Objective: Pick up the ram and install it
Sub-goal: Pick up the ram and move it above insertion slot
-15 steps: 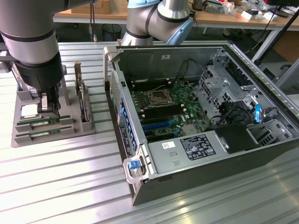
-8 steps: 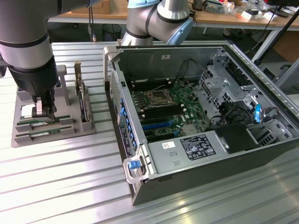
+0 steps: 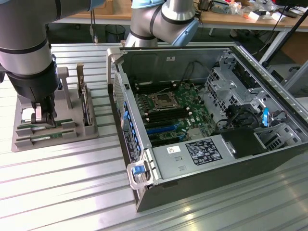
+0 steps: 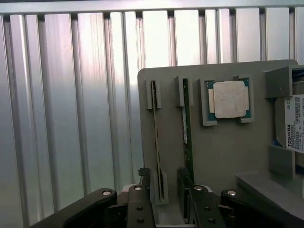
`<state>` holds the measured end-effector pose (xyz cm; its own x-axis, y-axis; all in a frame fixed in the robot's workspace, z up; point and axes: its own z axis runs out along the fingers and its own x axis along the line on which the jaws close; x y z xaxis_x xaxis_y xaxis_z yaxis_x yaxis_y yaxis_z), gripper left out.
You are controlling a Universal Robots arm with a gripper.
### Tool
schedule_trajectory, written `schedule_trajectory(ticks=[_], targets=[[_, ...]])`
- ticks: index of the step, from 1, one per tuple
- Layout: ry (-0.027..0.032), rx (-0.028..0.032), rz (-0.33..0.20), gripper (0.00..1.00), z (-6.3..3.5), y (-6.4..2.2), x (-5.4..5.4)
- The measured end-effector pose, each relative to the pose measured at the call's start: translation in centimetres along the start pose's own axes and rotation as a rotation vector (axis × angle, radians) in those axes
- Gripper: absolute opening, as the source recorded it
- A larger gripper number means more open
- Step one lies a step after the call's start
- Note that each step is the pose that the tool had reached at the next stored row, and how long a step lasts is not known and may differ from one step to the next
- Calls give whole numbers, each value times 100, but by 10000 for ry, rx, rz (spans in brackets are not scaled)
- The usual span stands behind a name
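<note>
- The gripper [image 3: 43, 118] is seen partly open with nothing held, lowered over a grey holder [image 3: 21, 110] on the tabletop [image 4: 71, 118]
- The ram [image 4: 158, 142] is found on edge in a holder slot, between the fingers [image 4: 144, 180]
- A second stick [image 4: 187, 123] is slotted just beside it
- An opened computer case [image 3: 216, 178] is noted at the exterior view's right

Robotics lab — ribbed aluminium worktable [image 3: 57, 192], open computer case [image 3: 216, 185], grey parts fixture [image 3: 77, 132], cluttered benches [image 3: 240, 17] behind
</note>
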<state>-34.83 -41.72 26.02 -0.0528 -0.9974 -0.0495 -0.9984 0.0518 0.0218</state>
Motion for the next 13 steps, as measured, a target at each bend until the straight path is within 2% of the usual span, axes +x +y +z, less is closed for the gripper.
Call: schedule_trajectory(ticks=[13], targets=[[-36,-3,-3,36,73,33,15]])
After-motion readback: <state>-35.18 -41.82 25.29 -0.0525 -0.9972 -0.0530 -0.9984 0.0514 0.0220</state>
